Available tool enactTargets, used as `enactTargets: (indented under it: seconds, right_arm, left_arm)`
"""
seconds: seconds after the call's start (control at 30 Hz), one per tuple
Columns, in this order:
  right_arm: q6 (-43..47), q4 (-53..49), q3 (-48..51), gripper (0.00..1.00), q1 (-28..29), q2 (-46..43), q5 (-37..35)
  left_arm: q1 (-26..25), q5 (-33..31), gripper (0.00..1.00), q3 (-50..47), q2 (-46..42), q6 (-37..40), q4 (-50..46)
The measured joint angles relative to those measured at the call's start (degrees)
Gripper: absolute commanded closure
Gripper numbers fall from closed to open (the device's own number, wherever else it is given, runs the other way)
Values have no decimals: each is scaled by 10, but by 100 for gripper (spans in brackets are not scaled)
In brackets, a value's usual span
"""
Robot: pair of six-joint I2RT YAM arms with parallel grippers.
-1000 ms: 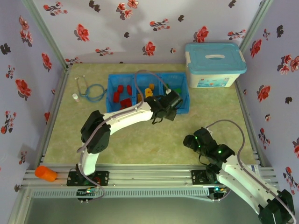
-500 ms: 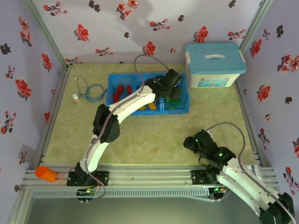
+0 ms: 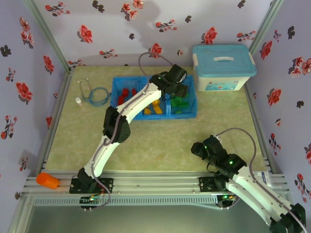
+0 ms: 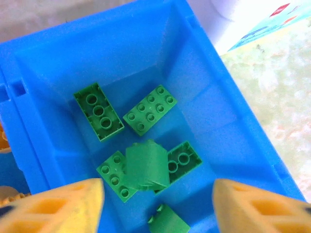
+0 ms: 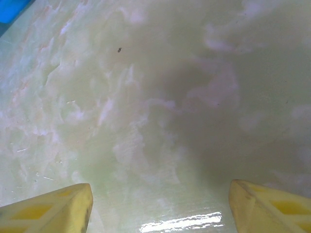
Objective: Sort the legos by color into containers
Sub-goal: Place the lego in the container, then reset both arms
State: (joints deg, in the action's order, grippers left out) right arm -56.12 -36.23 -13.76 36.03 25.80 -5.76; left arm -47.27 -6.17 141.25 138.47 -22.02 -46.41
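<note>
The blue tray [image 3: 155, 116] stands at the back middle of the table. Its left compartment holds red legos [image 3: 127, 93], the middle one yellow-orange legos [image 3: 154, 109], the right one green legos [image 3: 181, 103]. My left gripper [image 3: 177, 83] hovers over the right compartment [image 4: 233, 121], open, with nothing between its fingers [image 4: 58, 204]. Below it lie several green bricks [image 4: 149, 109]; one smooth-sided brick [image 4: 146, 165], just let go, is falling above two others. My right gripper [image 3: 199, 148] is open low over bare table [image 5: 155, 97], near the front right.
A white box with a light-blue lid [image 3: 223, 67] stands right of the tray. A stethoscope [image 3: 95, 94] and a small white bottle [image 3: 78, 101] lie left of it. An orange object [image 3: 47, 180] rests on the near-left rail. Flowered walls close in three sides.
My left arm has stretched from the tray's front edge to above the right compartment. The right arm has shifted only slightly.
</note>
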Motion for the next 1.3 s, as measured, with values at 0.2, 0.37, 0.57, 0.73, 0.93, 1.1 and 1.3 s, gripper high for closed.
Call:
enactTargets:
  seconds: [0.2, 0.37, 0.57, 0.73, 0.93, 1.1, 1.3]
  right_arm:
    - [0, -1, 0, 27, 1, 0, 0]
    - [0, -2, -1, 26, 1, 0, 0]
    - [21, -10, -35, 21, 2, 20, -10]
    - [66, -11, -100, 16, 2, 71, -33]
    - [147, -10, -189, 9, 2, 131, -84]
    - [220, 16, -233, 1, 2, 162, -152]
    - [296, 70, -234, 1, 2, 162, -225]
  left_arm:
    - [1, 5, 31, -11, -12, 0, -1]
    - [-1, 8, 31, -132, -106, 3, 24]
    - [-4, -13, 30, -304, -285, 13, 95]
    - [-5, -64, 28, -445, -426, 27, 152]
    - [-4, -144, 23, -627, -580, 42, 200]
    - [5, -196, 18, -770, -717, 47, 225]
    - [14, -286, 11, -890, -836, 48, 229]
